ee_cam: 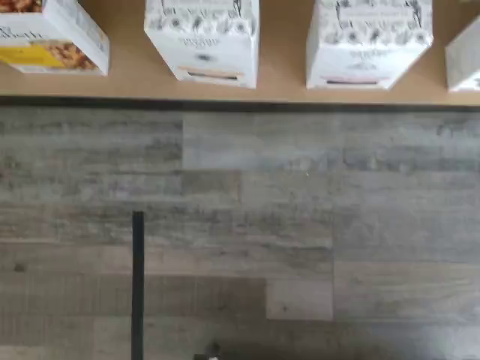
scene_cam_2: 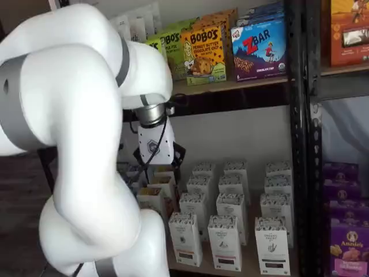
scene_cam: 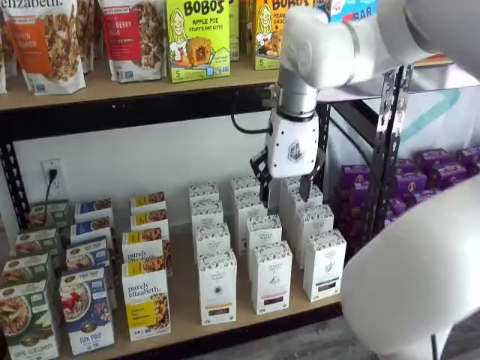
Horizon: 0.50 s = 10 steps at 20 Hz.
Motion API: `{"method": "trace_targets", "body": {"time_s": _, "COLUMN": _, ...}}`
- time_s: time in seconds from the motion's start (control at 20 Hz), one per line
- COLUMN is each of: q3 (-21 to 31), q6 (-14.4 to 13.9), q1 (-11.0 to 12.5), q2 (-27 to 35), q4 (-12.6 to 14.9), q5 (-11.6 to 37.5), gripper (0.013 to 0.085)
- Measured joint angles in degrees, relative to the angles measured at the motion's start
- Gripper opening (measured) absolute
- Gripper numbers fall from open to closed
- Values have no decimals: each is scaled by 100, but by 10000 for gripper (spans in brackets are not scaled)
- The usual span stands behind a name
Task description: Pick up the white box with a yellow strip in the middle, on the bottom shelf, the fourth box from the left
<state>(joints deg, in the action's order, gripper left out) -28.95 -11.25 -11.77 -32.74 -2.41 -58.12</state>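
Observation:
The white box (scene_cam: 217, 288) with a tan-yellow strip stands at the front of the bottom shelf (scene_cam: 182, 304), right of a purely elizabeth box (scene_cam: 145, 300). It also shows in a shelf view (scene_cam_2: 185, 239) and in the wrist view (ee_cam: 202, 41), standing near the shelf's black front rail. A same-looking carton with a pinkish strip (scene_cam: 270, 277) stands to its right, also in the wrist view (ee_cam: 367, 41). My gripper (scene_cam: 284, 193) hangs well above the white cartons, up and to the right of the white box, with a plain gap between its black fingers. It holds nothing. It also shows in a shelf view (scene_cam_2: 157, 166).
Rows of white cartons run back behind the front ones. Green and blue boxes (scene_cam: 86, 309) stand at the shelf's left. The upper shelf (scene_cam: 135, 86) holds Bobo's boxes and bags. Purple boxes (scene_cam: 435, 169) fill the rack to the right. Grey plank floor (ee_cam: 300, 225) lies before the shelf.

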Motion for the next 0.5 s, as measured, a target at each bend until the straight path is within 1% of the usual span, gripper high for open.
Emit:
{"method": "trace_targets", "body": {"time_s": 0.05, "q3": -17, "q6": 75, "q1": 41, "q2": 171, "q4": -58, "q5": 115, "gripper": 850}}
{"method": "trace_targets", "body": {"time_s": 0.1, "q3": -34, "q6": 189, "q1": 101, "q2": 423, "q4": -133, "q5": 332, "gripper": 850}}
{"method": "trace_targets", "body": {"time_s": 0.2, "q3": -31, "q6": 321, "q1": 158, "q2": 667, "q4": -233, "q5": 598, "gripper": 850}}
{"method": "trace_targets", "body": {"time_s": 0.3, "q3": -63, "q6": 398, "q1": 180, "q2": 989, "q4": -278, "q5": 919, "gripper": 850}}
{"method": "trace_targets", "body": {"time_s": 0.5, "q3": -221, "q6": 528, "q1": 185, "q2": 1623, "q4": -407, "q5": 1373, "gripper": 850}}
